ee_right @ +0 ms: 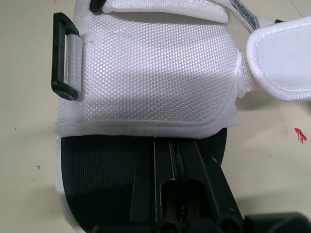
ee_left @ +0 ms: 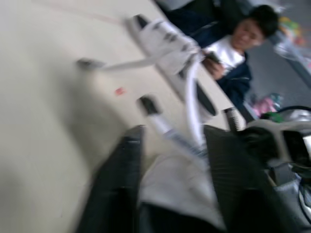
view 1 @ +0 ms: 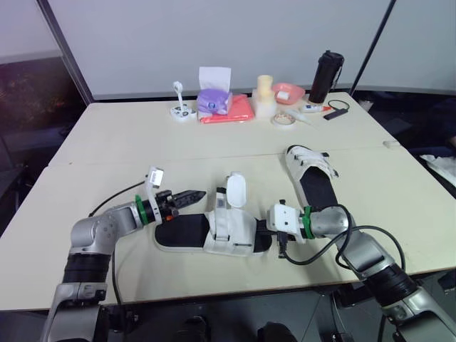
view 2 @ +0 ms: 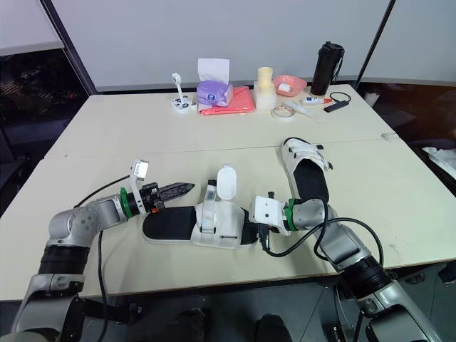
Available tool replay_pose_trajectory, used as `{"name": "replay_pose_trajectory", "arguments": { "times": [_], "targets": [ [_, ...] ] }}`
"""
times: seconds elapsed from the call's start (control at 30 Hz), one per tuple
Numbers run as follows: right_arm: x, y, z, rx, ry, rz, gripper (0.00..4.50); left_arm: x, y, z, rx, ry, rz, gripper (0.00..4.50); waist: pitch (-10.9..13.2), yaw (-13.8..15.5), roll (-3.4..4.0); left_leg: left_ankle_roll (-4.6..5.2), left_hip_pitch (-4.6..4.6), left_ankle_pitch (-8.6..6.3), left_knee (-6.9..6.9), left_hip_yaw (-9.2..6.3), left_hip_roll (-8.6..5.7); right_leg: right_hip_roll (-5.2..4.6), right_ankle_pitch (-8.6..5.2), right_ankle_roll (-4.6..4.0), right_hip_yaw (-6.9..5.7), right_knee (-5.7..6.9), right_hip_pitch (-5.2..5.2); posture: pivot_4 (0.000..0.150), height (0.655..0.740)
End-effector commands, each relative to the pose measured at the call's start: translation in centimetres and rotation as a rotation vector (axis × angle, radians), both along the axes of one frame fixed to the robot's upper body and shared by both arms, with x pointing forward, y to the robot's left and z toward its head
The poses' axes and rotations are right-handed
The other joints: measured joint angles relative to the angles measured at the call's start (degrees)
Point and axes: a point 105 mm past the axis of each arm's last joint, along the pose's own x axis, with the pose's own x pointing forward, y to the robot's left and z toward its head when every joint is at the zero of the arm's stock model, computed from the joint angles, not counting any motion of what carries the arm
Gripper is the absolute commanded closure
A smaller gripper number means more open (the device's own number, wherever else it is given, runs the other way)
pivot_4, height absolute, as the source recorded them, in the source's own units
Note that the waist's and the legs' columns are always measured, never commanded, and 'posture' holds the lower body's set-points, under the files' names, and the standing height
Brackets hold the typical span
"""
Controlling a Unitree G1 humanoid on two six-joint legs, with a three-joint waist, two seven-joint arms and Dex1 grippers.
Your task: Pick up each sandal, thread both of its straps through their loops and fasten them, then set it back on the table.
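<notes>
Apparently to steady it, the right gripper, fingers pressed together, rests on the near sandal's footbed on the table. The left gripper, fingers spread, faces its loose strap.

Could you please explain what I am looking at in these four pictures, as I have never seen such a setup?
This is a humanoid robot with two arms, each ending in a two-fingered tool. The two wide pictures come from cameras in its head, looking down over a table; the two close ones from wrist cameras. Two white sandals lie there. The near sandal has a strap standing open; the far sandal lies to the right. The left tool hovers open by the near sandal's left end. The right tool, shut, lies along its black footbed. Neither seems to grip anything. A black bottle stands at the far edge.
</notes>
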Motion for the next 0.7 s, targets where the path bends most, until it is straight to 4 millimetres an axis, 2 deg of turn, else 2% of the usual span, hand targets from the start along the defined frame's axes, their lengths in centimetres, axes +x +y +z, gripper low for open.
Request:
{"name": "replay_pose_trajectory", "arguments": {
  "times": [0.03, 0.2, 0.43, 0.57, 0.7],
  "targets": [
    [-0.3, -1.9, -3.6, -0.099, 0.115, -0.076, 4.5, -0.3, -1.1, 1.8, 0.025, -0.119, -0.097, 3.75, 0.0, 0.02, 0.0, 0.0, 0.0, 0.0, -0.01, 0.0, 0.0, 0.0, 0.0, 0.0, 0.0, 0.0, 0.0, 0.15, 0.74],
    [-0.3, -1.9, -3.6, -0.1, 0.114, -0.077, 4.5, 0.1, -2.8, 1.0, 0.138, -0.209, -0.203, 3.75, 0.01, 0.08, -0.01, 0.0, 0.0, 0.0, -0.01, 0.02, 0.0, 0.0, 0.0, 0.0, -0.01, -0.02, 0.01, 0.15, 0.74],
    [-0.5, -2.1, -3.5, -0.1, 0.114, -0.082, 4.5, 2.2, -5.0, -1.8, 0.329, -0.279, -0.246, 3.75, 0.06, 0.09, -0.1, 0.04, -0.02, 0.02, -0.01, 0.03, -0.02, 0.0, 0.0, 0.01, -0.01, -0.04, 0.01, 0.15, 0.74],
    [-0.6, -2.2, -3.6, -0.103, 0.115, -0.087, 4.5, 2.6, -5.2, -3.7, 0.465, -0.31, -0.289, 3.75, 0.09, 0.07, -0.16, 0.07, -0.05, 0.04, -0.02, 0.03, -0.02, 0.0, 0.0, 0.04, -0.02, -0.04, 0.02, 0.15, 0.74],
    [-0.6, -2.4, -3.5, -0.103, 0.114, -0.094, 4.5, 2.3, -4.6, -5.0, 0.572, -0.316, -0.364, 3.75, 0.1, 0.05, -0.17, 0.12, -0.05, 0.05, -0.03, 0.03, -0.03, 0.0, -0.02, 0.1, -0.05, -0.04, 0.02, 0.15, 0.74]
  ]
}}
